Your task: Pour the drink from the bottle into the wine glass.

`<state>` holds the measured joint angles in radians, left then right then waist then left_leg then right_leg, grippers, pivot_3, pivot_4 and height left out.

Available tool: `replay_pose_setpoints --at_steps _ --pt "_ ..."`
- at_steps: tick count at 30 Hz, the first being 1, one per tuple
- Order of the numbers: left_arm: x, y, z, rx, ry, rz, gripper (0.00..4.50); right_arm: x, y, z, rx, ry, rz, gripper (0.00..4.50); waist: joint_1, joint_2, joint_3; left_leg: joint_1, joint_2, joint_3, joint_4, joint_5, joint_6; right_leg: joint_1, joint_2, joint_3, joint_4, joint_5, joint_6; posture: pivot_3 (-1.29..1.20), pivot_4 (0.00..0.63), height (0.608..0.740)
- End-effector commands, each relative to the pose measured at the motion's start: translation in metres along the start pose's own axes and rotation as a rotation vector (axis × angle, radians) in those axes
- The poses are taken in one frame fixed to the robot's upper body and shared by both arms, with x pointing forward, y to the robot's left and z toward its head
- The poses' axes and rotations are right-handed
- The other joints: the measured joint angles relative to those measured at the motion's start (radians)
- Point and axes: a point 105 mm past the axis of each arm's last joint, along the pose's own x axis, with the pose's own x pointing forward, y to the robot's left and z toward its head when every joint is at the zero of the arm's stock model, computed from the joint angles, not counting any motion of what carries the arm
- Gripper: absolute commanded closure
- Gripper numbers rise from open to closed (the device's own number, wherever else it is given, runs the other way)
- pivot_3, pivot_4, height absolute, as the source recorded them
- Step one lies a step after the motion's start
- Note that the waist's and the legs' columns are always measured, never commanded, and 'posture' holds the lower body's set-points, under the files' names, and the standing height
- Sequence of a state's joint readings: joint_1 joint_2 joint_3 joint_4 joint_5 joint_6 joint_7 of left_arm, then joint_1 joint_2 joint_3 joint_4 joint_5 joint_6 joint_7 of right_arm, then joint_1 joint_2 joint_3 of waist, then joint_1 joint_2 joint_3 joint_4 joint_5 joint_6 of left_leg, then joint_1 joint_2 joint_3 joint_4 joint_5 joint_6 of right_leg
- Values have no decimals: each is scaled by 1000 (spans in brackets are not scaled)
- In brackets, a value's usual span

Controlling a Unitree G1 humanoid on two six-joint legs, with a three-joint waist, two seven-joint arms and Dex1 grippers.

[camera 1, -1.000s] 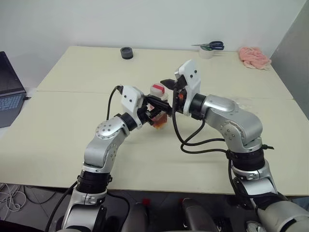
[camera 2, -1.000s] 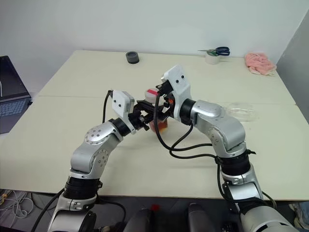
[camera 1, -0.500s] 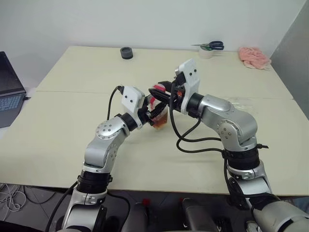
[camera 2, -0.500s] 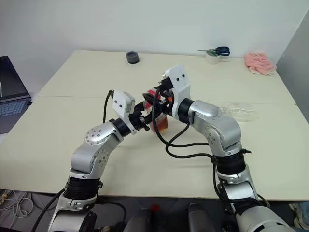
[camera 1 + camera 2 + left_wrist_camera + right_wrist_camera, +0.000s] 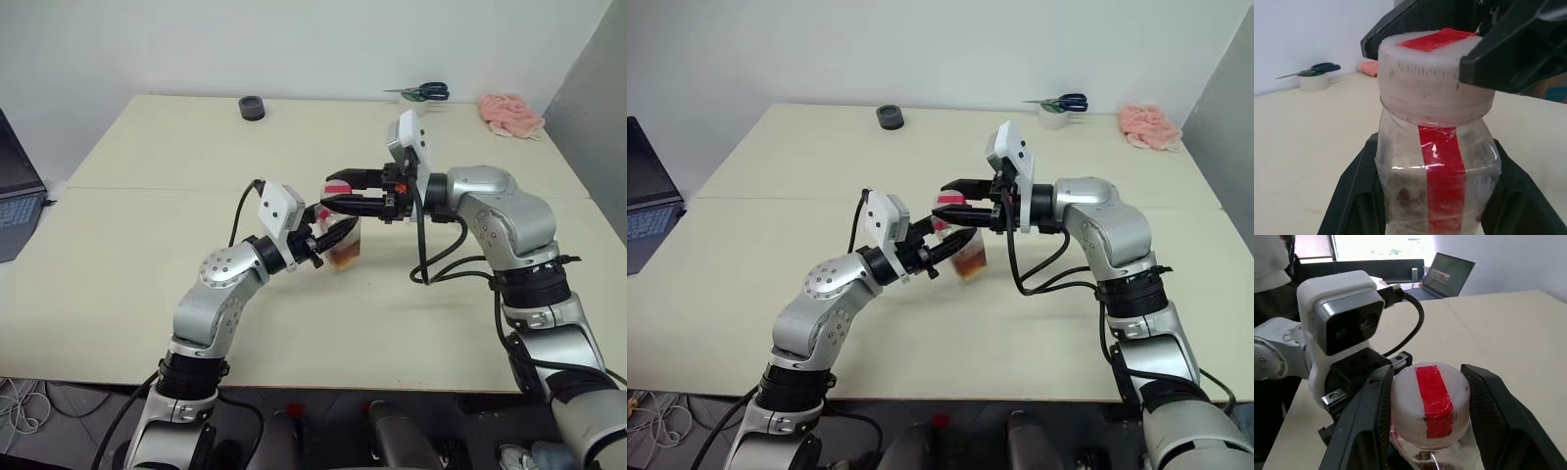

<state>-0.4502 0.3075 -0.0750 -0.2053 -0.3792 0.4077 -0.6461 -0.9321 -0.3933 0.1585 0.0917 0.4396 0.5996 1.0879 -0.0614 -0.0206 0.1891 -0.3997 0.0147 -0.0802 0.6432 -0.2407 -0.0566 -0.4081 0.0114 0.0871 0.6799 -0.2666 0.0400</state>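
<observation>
Clear plastic bottle (image 5: 342, 242) sits mid-frame, clamped in the left gripper (image 5: 323, 241). Right gripper (image 5: 338, 191) has its jaws partly closed around the red-and-white cap (image 5: 1430, 404). Advice: twist the cap squarely, keep the bottle upright. Wine glass can't be made out.

A black tape roll (image 5: 252, 107), scissors (image 5: 424, 92) on a white tape roll (image 5: 1054, 116) and a pink cloth (image 5: 510, 115) line the table's (image 5: 137, 245) top edge; laptop (image 5: 15, 196) far left

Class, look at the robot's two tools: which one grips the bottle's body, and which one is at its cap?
The left tool is shut on the bottle, its fingers on either side of the clear body. The right tool sits higher, its fingers flanking the red-and-white cap.
</observation>
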Motion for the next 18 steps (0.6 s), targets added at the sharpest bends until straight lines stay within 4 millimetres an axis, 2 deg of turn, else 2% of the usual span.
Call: replay_pose_setpoints --at_steps 1,8,12,18 --pt "-4 10 15 37 -40 55 2611 14 32 17 -36 -61 178 2637 1 0 0 0 0 0 0 0 0 0 0 0 0 0 0 0 150 740" --pt "-2 14 12 34 -27 64 2630 1 34 36 -67 -122 20 165 5 0 0 -1 -2 0 1 0 0 0 -3 0 0 0 0 0 150 740" --pt "2 17 10 29 -24 70 2631 -7 26 37 -93 -103 -152 151 7 0 0 -1 -2 0 1 0 0 0 -3 0 0 0 0 0 150 740" --pt "12 18 8 31 -28 74 2634 -4 21 34 -30 -103 -403 151 6 0 0 -1 -1 -1 0 0 0 0 -2 0 0 0 0 0 150 740"
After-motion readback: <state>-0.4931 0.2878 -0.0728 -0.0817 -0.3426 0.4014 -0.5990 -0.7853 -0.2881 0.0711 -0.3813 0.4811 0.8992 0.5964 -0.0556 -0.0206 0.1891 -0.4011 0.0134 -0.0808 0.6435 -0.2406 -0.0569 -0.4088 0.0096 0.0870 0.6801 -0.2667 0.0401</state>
